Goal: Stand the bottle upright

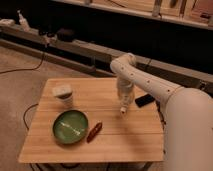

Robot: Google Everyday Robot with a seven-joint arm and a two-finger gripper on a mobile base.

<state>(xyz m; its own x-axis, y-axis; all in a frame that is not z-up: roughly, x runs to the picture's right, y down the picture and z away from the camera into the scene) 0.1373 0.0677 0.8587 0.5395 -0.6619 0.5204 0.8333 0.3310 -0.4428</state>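
The small white bottle (123,106) hangs nearly upright, slightly tilted, under my gripper (124,98) over the right middle of the wooden table (127,142). Its lower end is at or just above the tabletop. The gripper points straight down from the white arm and is shut on the bottle's upper part. The bottle's cap is hidden by the gripper.
A black phone (143,99) lies just right of the bottle near the table's right edge. A white cup (63,95) stands at the left, a green bowl (70,126) in front of it, and a red-brown oblong object (94,131) beside the bowl. Dark shelving runs behind.
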